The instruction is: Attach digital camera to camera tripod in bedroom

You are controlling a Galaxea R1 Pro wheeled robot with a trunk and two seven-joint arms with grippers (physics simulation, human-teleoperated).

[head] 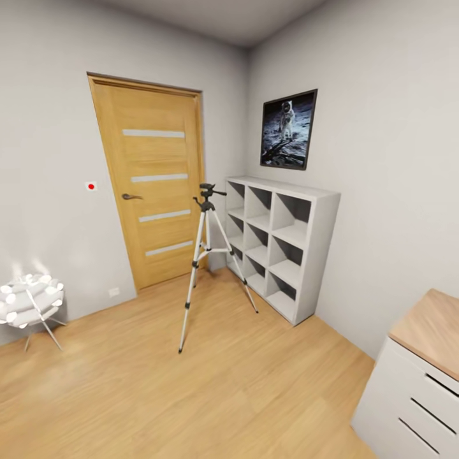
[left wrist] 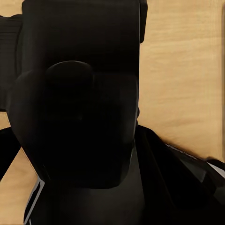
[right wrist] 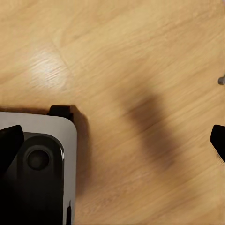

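The camera tripod (head: 207, 268) is standing upright straight ahead, between the oak door (head: 153, 185) and the white shelving (head: 280, 245), while the left gripper is apparently carrying the digital camera (left wrist: 77, 103); the right claw's state I cannot tell.

Open light wood plank floor (head: 191, 395) leads to the silver-legged camera tripod (head: 205, 268); the white cube shelf unit (head: 280, 245) crowds one side, the oak door (head: 156, 185) stands behind.
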